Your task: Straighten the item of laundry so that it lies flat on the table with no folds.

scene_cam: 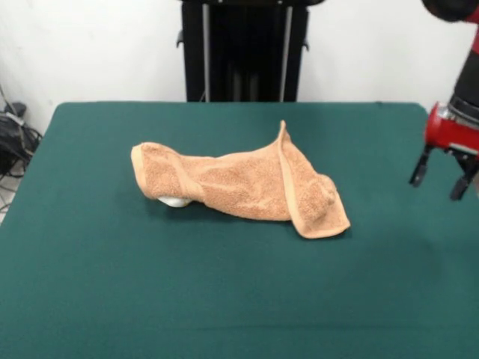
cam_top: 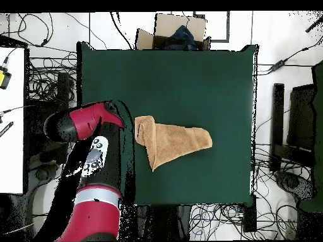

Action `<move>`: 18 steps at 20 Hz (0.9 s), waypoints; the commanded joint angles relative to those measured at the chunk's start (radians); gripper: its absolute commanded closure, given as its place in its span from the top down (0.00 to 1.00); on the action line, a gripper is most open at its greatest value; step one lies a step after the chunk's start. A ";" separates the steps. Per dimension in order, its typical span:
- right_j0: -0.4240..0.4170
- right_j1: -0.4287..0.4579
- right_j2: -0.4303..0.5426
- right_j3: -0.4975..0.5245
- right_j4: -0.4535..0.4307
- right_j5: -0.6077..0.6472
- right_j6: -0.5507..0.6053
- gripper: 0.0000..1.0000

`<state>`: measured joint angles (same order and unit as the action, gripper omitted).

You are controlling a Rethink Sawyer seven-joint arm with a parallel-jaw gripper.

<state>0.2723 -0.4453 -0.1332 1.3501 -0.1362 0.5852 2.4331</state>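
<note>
In the front view, the towel [scene_cam: 243,187] lies bunched and folded near the middle of the table [scene_cam: 224,299], stretched crosswise. Its left end is rolled under, with a small white tag [scene_cam: 174,201] peeking out beneath it, and its right part is doubled over into a flap whose border band runs from a raised peak down to the corner nearest the camera. The gripper [scene_cam: 443,180] hangs at the right edge of the picture, well apart from the towel and above the table's right side; its two dark fingers [scene_cam: 419,171] stand apart with nothing between them. Behind the table's far edge stands the black pedestal [scene_cam: 244,51] against a white wall. In the overhead view, the towel [cam_top: 170,142] rests slightly left of the table's centre, a rough wedge with its broad folded end toward the left and a point toward the bottom. The red and black arm [cam_top: 94,170] reaches up from the bottom left, and its red end sits over the table's [cam_top: 189,75] left edge, just beside the towel's folded end without touching it. A cardboard box [cam_top: 180,31] sits beyond the table's top edge, and cables [cam_top: 44,82] lie tangled on the floor at the left.
</note>
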 commanded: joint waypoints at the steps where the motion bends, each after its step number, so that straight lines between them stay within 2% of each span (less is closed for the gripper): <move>1: 0.029 0.085 -0.171 -0.025 0.009 0.028 0.296 1.00; 6: 0.054 0.110 -0.232 -0.018 0.021 -0.010 0.311 1.00; 15: 0.105 0.108 -0.348 0.004 0.055 0.033 0.333 1.00; 18: 0.100 0.124 -0.362 0.016 0.062 -0.009 0.329 1.00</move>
<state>0.3689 -0.3838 -0.4451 1.3125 -0.1237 0.5850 2.4343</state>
